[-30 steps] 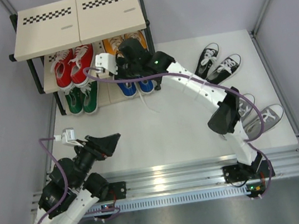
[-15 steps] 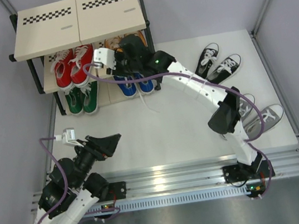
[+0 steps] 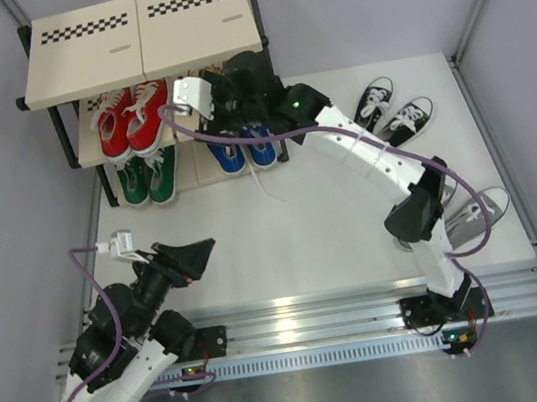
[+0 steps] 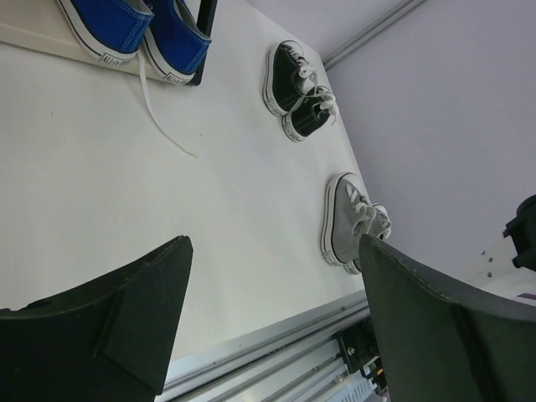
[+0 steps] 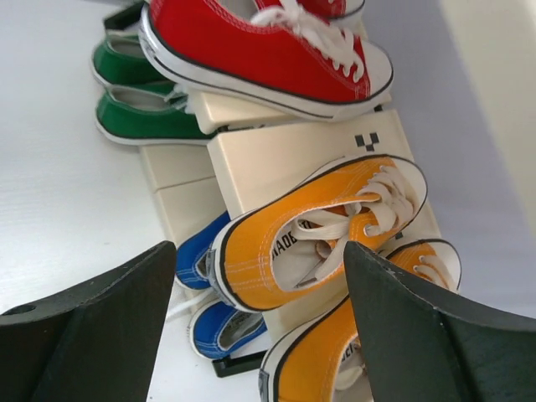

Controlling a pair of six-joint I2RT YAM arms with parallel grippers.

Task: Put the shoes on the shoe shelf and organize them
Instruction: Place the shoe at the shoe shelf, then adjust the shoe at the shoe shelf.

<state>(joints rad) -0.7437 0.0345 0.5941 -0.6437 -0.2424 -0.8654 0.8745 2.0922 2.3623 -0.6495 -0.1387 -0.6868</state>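
Orange pair (image 5: 285,243) sits on the middle tier of the shoe shelf (image 3: 137,33), right of the red pair (image 3: 132,118). Long axes run front-to-back, toes to the shelf's rear, heels out. Right fingers (image 5: 92,310) are spread just above it, released. Left fingers (image 4: 109,318) are spread, empty, over the tabletop (image 3: 283,229). Black pair (image 3: 392,112) and grey pair (image 4: 347,218) lie on the tabletop.

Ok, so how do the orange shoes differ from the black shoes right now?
The orange shoes sit on the shoe shelf's middle board beside the red pair; the black shoes lie on the table, right of the shelf. The right gripper hovers open over the orange shoes, while no gripper is near the black shoes. Both pairs have white laces and soles and lie side by side.
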